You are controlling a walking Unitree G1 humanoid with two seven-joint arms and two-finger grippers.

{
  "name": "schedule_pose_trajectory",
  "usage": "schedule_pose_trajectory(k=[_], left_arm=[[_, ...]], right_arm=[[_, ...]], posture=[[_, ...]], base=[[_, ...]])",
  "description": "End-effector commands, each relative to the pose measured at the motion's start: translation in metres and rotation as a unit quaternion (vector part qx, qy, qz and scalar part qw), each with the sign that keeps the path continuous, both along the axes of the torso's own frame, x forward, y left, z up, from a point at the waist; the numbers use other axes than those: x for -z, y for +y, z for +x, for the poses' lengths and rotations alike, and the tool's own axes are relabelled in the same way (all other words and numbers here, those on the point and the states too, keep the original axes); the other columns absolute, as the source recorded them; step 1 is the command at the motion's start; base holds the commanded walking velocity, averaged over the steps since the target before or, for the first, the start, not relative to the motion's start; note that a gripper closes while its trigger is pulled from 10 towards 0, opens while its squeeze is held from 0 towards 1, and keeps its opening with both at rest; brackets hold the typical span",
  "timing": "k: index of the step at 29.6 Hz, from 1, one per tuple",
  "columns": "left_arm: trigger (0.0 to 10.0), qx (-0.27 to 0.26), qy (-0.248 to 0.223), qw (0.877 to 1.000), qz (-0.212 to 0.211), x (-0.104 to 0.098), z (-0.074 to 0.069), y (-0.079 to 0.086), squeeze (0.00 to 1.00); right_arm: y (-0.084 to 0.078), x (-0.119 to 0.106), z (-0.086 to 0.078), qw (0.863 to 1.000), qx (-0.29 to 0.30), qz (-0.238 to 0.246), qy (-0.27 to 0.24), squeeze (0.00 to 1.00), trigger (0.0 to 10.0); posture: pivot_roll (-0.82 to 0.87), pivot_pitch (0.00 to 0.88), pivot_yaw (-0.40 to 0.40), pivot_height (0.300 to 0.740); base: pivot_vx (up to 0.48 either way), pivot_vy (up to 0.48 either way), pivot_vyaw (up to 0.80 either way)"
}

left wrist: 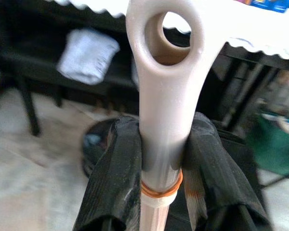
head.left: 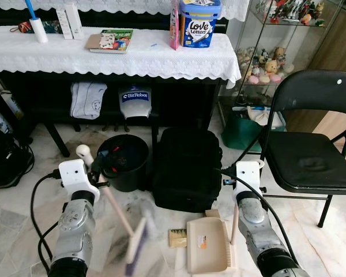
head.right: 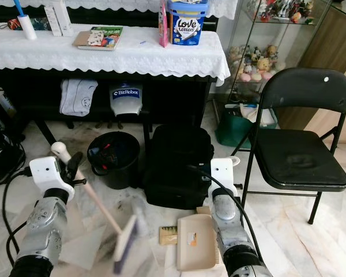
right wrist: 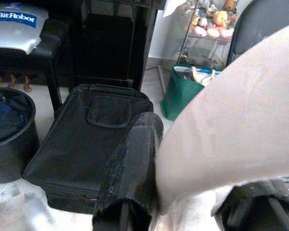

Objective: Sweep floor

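Note:
A beige hand broom has its handle (left wrist: 164,96) clamped between my left gripper's (left wrist: 161,144) two black fingers, so that gripper is shut on it. The handle slants down to the brush head (head.left: 135,245), which is blurred just above the marble floor. My right gripper (right wrist: 192,192) is shut on the beige dustpan's handle (head.left: 234,222). The dustpan (head.left: 207,245) lies flat on the floor in front of my right arm. A small brown scrap (head.left: 177,238) lies on the floor between the brush head and the pan.
Straight ahead stand a black bucket (head.left: 124,161) and a black bag (head.left: 187,170), under a table with a white lace cloth (head.left: 132,57). A black folding chair (head.left: 311,156) is at the right, a green bag (head.left: 242,133) behind it, a dark backpack (head.left: 3,158) at the left.

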State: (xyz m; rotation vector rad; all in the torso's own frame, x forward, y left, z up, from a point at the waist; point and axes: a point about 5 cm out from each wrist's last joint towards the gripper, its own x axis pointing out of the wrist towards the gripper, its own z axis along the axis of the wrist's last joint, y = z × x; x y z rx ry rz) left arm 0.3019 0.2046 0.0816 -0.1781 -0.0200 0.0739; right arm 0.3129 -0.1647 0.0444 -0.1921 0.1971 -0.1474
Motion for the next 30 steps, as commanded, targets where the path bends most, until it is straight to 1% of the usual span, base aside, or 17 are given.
schedule_pose_trajectory(k=[1,4,6,8,9,11,12,13,14,15,21,23,24,25,26,28,30], left_arm=[[10.0,0.02,-0.003,1.0,-0.024,-0.004,0.004,-0.001,0.0],[10.0,0.047,0.0,0.999,-0.02,-0.006,0.002,0.002,0.0],[10.0,0.044,-0.006,0.999,-0.007,-0.009,0.001,0.007,0.0],[10.0,-0.014,-0.034,0.999,0.024,-0.022,0.003,0.023,0.0],[10.0,-0.032,-0.045,0.998,0.038,-0.027,0.004,0.026,0.0],[10.0,-0.037,-0.048,0.997,0.044,-0.029,0.004,0.027,0.0],[10.0,-0.042,-0.059,0.996,0.053,-0.033,0.005,0.027,0.0],[10.0,-0.044,-0.082,0.993,0.072,-0.043,0.006,0.025,0.0],[10.0,-0.044,-0.096,0.991,0.08,-0.049,0.008,0.022,0.0],[10.0,-0.045,-0.099,0.991,0.082,-0.051,0.008,0.022,0.0],[10.0,-0.034,-0.093,0.993,0.064,-0.048,0.013,0.014,0.0],[10.0,-0.029,-0.087,0.995,0.04,-0.044,0.015,0.01,0.0],[10.0,-0.028,-0.076,0.996,0.023,-0.04,0.017,0.009,0.0],[10.0,-0.029,-0.071,0.997,0.016,-0.038,0.017,0.008,0.0],[10.0,-0.022,-0.059,0.998,-0.006,-0.034,0.018,0.006,0.0],[10.0,-0.018,-0.047,0.999,-0.018,-0.03,0.019,0.005,0.0],[10.0,-0.014,-0.043,0.999,-0.02,-0.029,0.019,0.003,0.0]], right_arm=[[-0.002,-0.004,0.003,1.0,0.006,-0.003,-0.012,0.0,10.0],[-0.002,-0.002,0.003,1.0,0.006,-0.003,-0.009,0.0,10.0],[-0.002,-0.002,0.003,1.0,0.006,-0.003,-0.009,0.0,10.0],[-0.001,-0.001,0.003,1.0,0.007,-0.003,-0.006,0.0,10.0],[-0.001,-0.001,0.003,1.0,0.007,-0.003,-0.007,0.0,10.0],[-0.001,-0.001,0.003,1.0,0.007,-0.003,-0.007,0.0,10.0],[-0.001,-0.001,0.003,1.0,0.007,-0.003,-0.007,0.0,10.0],[-0.001,-0.001,0.003,1.0,0.006,-0.003,-0.009,0.0,10.0],[-0.001,-0.002,0.004,1.0,0.006,-0.003,-0.011,0.0,10.0],[-0.001,-0.002,0.004,1.0,0.005,-0.003,-0.011,0.0,10.0],[-0.001,-0.002,0.004,1.0,0.007,-0.003,-0.013,0.0,10.0],[-0.001,-0.002,0.004,1.0,0.006,-0.003,-0.014,0.0,10.0],[-0.001,-0.002,0.003,1.0,0.006,-0.003,-0.014,0.0,10.0],[-0.001,-0.002,0.003,1.0,0.007,-0.003,-0.014,0.0,10.0],[-0.002,-0.001,0.003,1.0,0.007,-0.003,-0.014,0.0,10.0],[-0.002,-0.001,0.003,1.0,0.008,-0.003,-0.014,0.0,10.0],[-0.003,-0.001,0.002,1.0,0.009,-0.004,-0.013,0.0,10.0]], posture=[[0.04,0.045,-0.024,0.74],[0.05,0.048,-0.024,0.74],[0.05,0.049,-0.024,0.74],[0.05,0.05,-0.022,0.74],[0.05,0.051,-0.022,0.74],[0.05,0.051,-0.022,0.74],[0.05,0.051,-0.022,0.74],[0.05,0.051,-0.022,0.74],[0.05,0.056,-0.021,0.74],[0.05,0.056,-0.021,0.74],[0.04,0.062,-0.017,0.74],[0.04,0.063,-0.017,0.74],[0.04,0.064,-0.016,0.74],[0.04,0.065,-0.015,0.74],[0.04,0.065,-0.015,0.74],[0.04,0.065,-0.015,0.74],[0.04,0.065,-0.015,0.74]], base=[[0.0,0.0,0.0],[0.0,0.0,0.0],[0.0,0.0,0.0],[0.0,0.0,0.0],[0.0,0.0,0.0],[0.0,0.0,0.0],[0.0,0.0,0.0],[0.0,0.0,0.0],[0.0,0.0,0.0],[0.0,0.0,0.0],[0.0,0.0,0.0],[0.0,0.0,0.0],[0.0,0.0,0.0],[0.0,0.0,0.0],[0.0,0.0,0.0],[0.0,0.0,0.0],[0.0,0.0,0.0]])
